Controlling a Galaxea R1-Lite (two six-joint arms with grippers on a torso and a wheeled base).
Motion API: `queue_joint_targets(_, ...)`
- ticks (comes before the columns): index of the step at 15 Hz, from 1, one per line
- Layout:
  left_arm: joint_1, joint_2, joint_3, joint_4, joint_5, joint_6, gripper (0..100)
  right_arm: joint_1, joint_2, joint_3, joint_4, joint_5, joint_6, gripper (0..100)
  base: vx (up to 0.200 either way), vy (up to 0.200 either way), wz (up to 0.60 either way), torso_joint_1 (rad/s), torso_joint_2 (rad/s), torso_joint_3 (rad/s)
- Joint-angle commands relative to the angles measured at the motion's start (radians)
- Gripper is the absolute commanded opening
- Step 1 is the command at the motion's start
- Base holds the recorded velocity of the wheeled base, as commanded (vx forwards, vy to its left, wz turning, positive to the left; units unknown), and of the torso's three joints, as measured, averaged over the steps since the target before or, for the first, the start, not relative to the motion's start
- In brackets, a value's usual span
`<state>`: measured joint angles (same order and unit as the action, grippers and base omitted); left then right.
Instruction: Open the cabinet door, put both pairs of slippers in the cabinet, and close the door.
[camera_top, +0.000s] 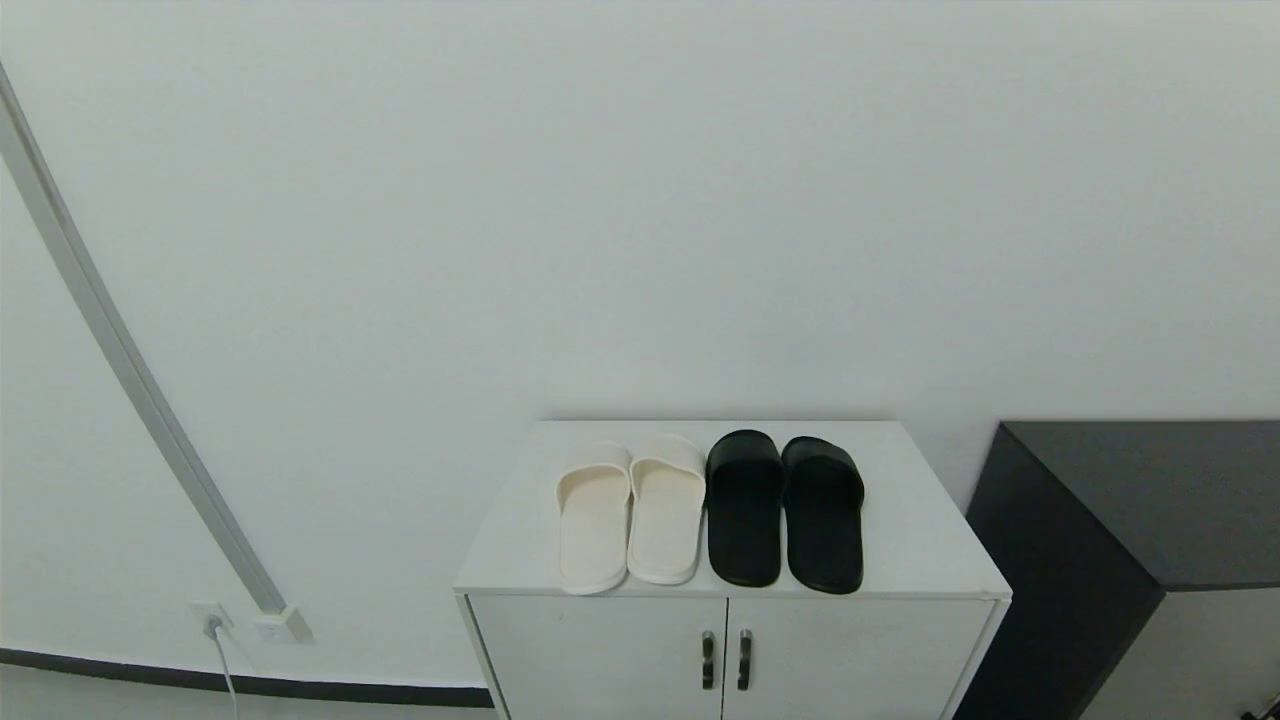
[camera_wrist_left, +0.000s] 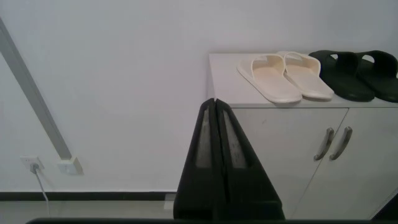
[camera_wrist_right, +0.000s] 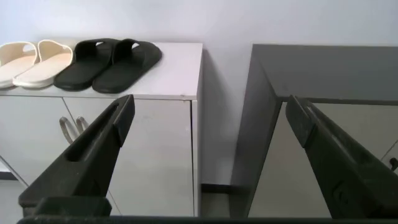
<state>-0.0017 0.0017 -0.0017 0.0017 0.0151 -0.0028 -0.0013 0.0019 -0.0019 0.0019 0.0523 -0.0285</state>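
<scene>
Background: plain white wall (camera_top: 640, 200), with a dark baseboard strip along the floor line.
Wall fittings: a grey conduit (camera_top: 120, 350) runs diagonally down the wall to a small box; a socket (camera_top: 210, 618) with a plugged-in white cable sits just beside that box.
Cabinet: white cabinet (camera_top: 900, 530) stands against the wall, left door (camera_top: 590, 650) and right door (camera_top: 860, 650) both shut.
Handles: two dark vertical handles (camera_top: 726, 660), one per door, lie side by side at the centre seam.
White slippers: the pair (camera_top: 630, 515) rests on the cabinet top, left of centre, toes toward the wall, the two slippers touching each other.
Black slippers: the pair (camera_top: 785, 510) rests on the cabinet top just right of the white pair, same orientation; the inner black slipper touches the inner white one.
Adjacent unit: dark cabinet (camera_top: 1100, 520) stands to the right of the white one, near it, with a narrow gap between.
Left pincer (camera_wrist_left: 214, 102): clenched, fingers pressed flat together with nothing between them; held in front of the cabinet, short of it, touching nothing.
Right pincer (camera_wrist_right: 208, 113): released, fingers spread wide apart, nothing held; it faces the gap between the white cabinet and the dark unit, clear of both.
</scene>
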Motion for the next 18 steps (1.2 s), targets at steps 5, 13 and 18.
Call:
queue_joint_targets(5,0.0,0.0,0.0,0.0,0.0,0.004,0,0.04,0.268,-0.242,0.052,0.018,0.159,100,0.0,0.0,0.0,0.0,0.0,0.0)
queue_joint_targets(13,0.0,0.001,0.0,0.0,0.0,0.006,0,0.3,0.981,-0.428,-0.114,0.063,0.145,100,0.0,0.0,0.0,0.0,0.0,0.0)
queue_joint_targets(18,0.0,0.0,0.0,0.0,-0.001,0.006,0,0.681,1.304,-0.595,-0.206,-0.272,0.368,100,0.0,0.0,0.0,0.0,0.0,0.0)
